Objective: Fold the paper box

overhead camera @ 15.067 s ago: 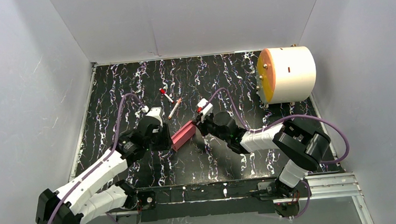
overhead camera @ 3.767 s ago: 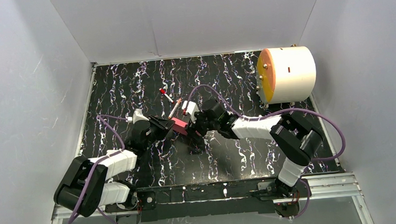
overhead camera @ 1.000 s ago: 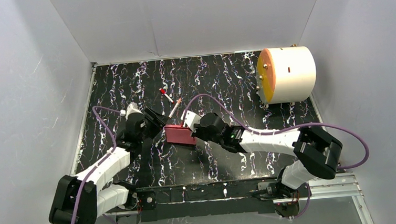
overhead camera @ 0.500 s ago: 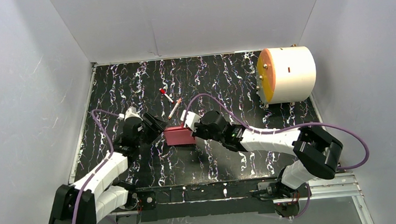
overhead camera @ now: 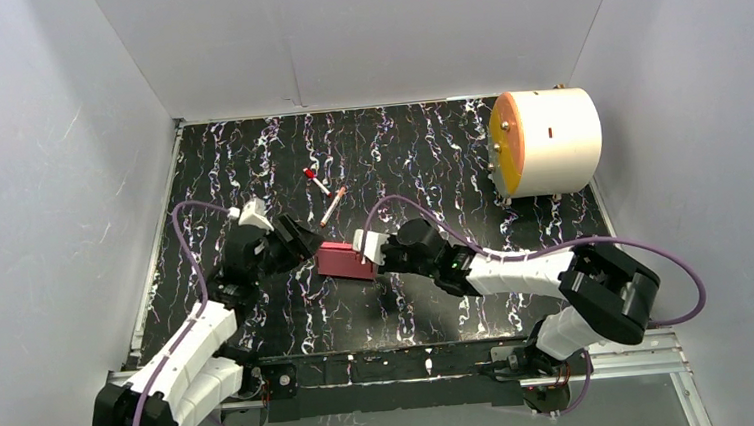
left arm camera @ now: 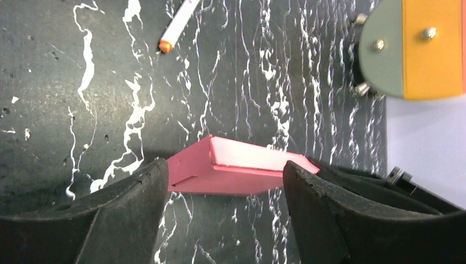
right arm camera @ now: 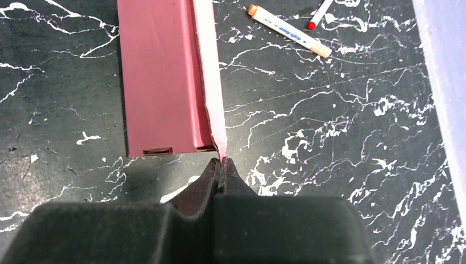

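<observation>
Desk point(overhead camera: 429, 149): black, white-veined.
Cylinder point(overhead camera: 548, 141): well beyond right jaws, uninvolved.
Box point(overhead camera: 344, 260): flat closed form, held up off desk by right jaws, between the two sets of jaws.
Left jaws: open wide, one to each side of box, box just ahead; contact not resolvable.
Right jaws: closed, tips at near corner of box, on end of pale side strip; card is pinched.
Pens point(overhead camera: 332, 205): just beyond box.
Step, judged: late; box formed, end closure under attention.
Next move likely calls for left jaws bracing box while right jaws press flap home, without crushing thin card.
</observation>
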Controlling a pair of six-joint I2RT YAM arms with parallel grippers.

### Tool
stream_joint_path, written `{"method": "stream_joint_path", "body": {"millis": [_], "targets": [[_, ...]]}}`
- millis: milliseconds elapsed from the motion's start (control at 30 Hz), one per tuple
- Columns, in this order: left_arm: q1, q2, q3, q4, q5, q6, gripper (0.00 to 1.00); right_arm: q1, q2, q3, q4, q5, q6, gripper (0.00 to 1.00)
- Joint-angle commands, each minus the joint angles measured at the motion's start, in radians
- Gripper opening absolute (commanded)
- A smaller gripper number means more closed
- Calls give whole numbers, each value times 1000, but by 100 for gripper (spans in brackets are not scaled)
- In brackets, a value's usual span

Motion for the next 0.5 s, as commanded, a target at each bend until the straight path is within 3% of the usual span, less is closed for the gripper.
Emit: {"method": "stream_joint_path", "body": {"millis": [0, 100, 267, 467], "targets": [[3, -18, 214, -280, 112, 269, 74, -21, -75, -15, 98, -64, -95, 0], [3, -31, 323, -380, 148, 484, 76, -31, -92, -27, 108, -98, -110, 0], [3, 12, 397, -424, 432, 843, 76, -46, -109, -51, 124, -160, -140, 0], [-4, 106, 402, -476, 551, 1065, 77, -52, -109, -61, 108, -188, -170, 0]]}}
